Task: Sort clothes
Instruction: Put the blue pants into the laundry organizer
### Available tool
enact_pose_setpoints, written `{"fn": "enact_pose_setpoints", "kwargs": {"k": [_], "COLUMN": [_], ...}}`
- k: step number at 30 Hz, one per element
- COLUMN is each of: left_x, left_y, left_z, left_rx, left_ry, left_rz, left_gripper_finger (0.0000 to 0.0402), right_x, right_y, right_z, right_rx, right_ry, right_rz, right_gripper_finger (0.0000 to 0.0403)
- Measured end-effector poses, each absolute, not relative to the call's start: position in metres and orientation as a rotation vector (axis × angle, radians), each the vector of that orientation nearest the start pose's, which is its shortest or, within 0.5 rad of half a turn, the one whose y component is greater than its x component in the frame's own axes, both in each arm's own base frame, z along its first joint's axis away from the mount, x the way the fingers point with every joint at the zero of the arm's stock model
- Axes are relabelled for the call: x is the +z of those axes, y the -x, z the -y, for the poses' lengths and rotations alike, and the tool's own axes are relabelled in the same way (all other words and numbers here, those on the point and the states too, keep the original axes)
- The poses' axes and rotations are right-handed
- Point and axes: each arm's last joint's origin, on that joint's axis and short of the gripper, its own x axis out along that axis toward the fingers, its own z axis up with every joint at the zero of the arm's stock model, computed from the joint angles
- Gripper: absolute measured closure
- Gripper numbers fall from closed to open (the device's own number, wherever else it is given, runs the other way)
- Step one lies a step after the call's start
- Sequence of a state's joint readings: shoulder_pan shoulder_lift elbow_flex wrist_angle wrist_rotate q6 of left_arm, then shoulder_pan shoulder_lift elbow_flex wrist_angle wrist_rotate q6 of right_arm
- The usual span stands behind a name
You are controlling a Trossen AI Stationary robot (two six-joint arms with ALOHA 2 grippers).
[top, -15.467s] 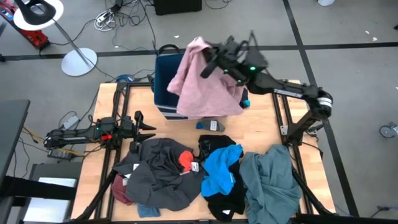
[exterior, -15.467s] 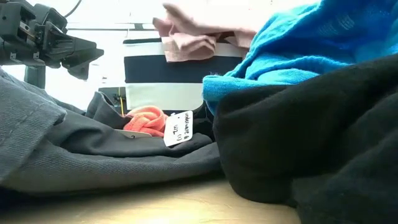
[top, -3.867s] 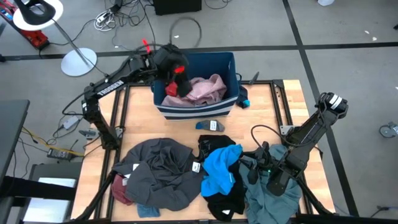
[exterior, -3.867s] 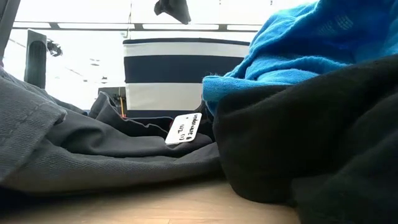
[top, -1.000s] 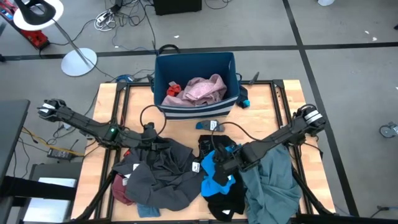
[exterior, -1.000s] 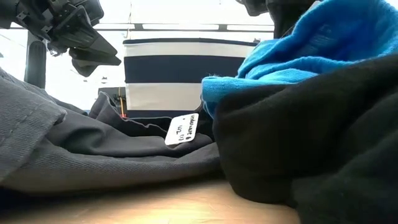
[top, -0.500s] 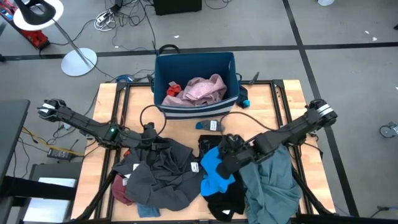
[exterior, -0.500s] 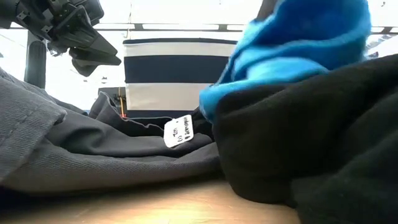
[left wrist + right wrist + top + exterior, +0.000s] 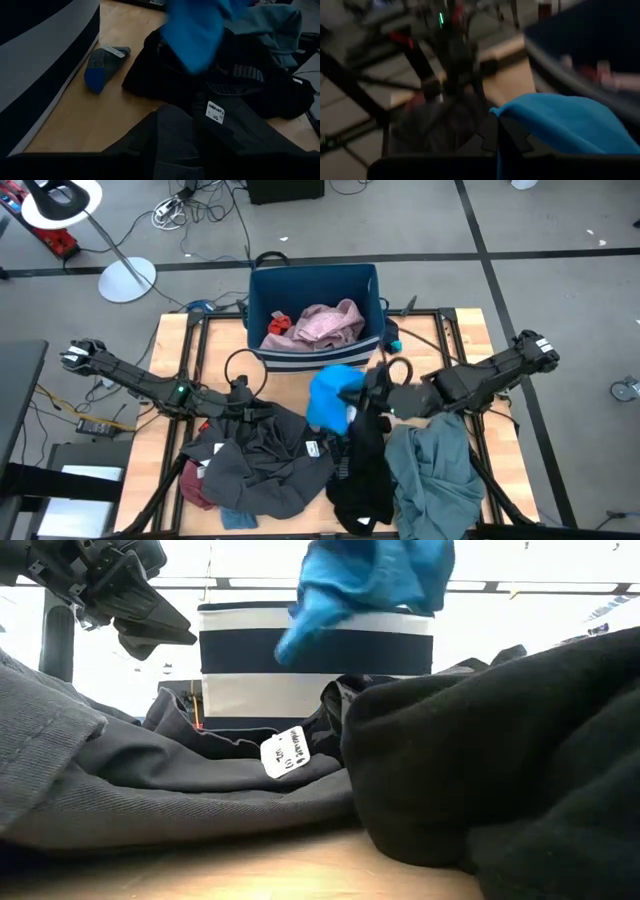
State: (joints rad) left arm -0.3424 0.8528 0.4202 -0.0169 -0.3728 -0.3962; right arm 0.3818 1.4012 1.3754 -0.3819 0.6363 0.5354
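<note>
Right gripper (image 9: pixel 362 392), jaws pinching bright blue garment (image 9: pixel 328 398), raised before striped bin (image 9: pixel 300 358); left gripper (image 9: pixel 243 402), jaws spread, beside it.

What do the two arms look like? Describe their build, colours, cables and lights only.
Both arms are slim, dark, jointed links. The left arm has a pale cap at its far joint, a small green light midway and a black cable loop near the left gripper. The right arm has a similar pale cap and a cable loop by the right gripper.
</note>
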Motion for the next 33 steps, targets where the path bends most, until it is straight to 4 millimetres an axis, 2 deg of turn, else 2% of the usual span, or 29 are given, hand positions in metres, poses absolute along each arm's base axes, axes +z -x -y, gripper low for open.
{"fn": "enact_pose_setpoints", "kwargs": {"k": [10, 20, 27, 33], "left_x": [0.215, 0.215, 0.215, 0.215], "left_y": [-0.173, -0.173, -0.173, -0.173], "left_z": [0.051, 0.051, 0.051, 0.051], "left_rx": [0.108, 0.108, 0.108, 0.108], "left_ry": [0.244, 0.244, 0.245, 0.245], "left_rz": [-0.383, -0.383, -0.383, -0.382], "left_gripper_finger": [0.0273, 0.0273, 0.0273, 0.0273], "right_x": [0.413, 0.437, 0.436, 0.421], "right_y": [-0.309, -0.311, -0.309, -0.319], "right_z": [-0.04, 0.021, 0.064, 0.098], "right_rx": [-0.379, -0.416, -0.499, -0.539], "right_ry": [-0.248, -0.204, -0.184, -0.171], "right_rz": [-0.006, 0.229, 0.246, 0.211], "right_gripper_finger": [0.0403, 0.0403, 0.0403, 0.0402]}}
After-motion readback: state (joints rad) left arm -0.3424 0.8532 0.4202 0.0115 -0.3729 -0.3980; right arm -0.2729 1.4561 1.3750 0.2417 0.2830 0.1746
